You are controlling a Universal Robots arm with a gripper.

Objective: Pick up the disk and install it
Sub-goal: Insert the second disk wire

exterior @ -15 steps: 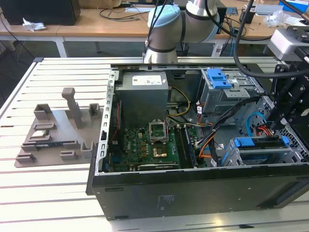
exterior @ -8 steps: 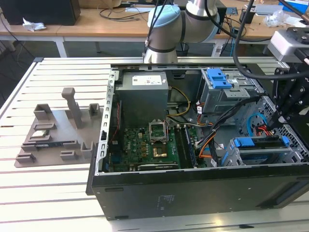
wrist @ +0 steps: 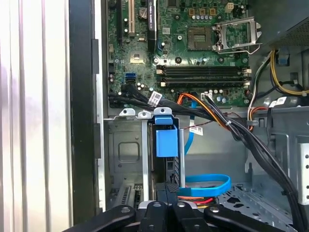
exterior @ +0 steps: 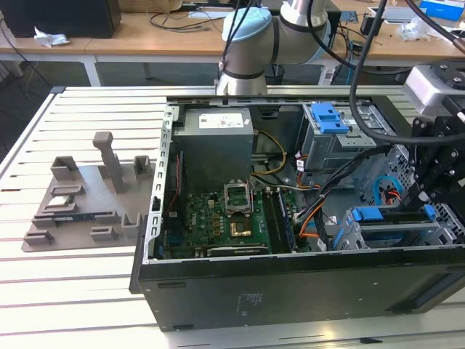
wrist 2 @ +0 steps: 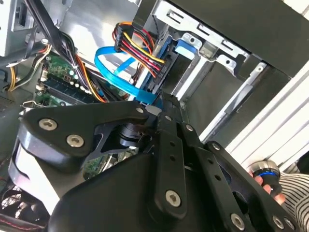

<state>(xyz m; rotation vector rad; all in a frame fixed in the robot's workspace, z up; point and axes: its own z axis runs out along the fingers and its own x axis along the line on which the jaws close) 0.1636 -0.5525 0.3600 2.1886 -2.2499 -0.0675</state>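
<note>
I am looking down into an open computer case (exterior: pixel 290 283) lying on a slatted white table (exterior: pixel 80 291), with the arm reaching in at the exterior view's right. Inside, the green motherboard (exterior: pixel 218 225) fills the floor, a grey power supply (exterior: pixel 216 149) sits behind it, and a metal drive cage (exterior: pixel 407 233) occupies the corner near the gripper (exterior: pixel 420 193).

The disk (wrist: pixel 165 145) stands on edge inside that cage, its blue bracket tab (wrist: pixel 164 137) uppermost in the first wrist view. I judge it largely seated in its bay, so most of the installing looks done; whether it has latched fully I cannot tell.

The gripper hangs just above the disk's end. Its black linkage crowds both wrist views, and I cannot tell how wide the jaws stand or whether they hold the bracket.

Room is tight: the cage's metal walls flank the disk closely, a blue ribbon cable (wrist: pixel 207 183) loops just beside it, and a bundle of black cables (wrist: pixel 251 140) runs nearby.
</note>
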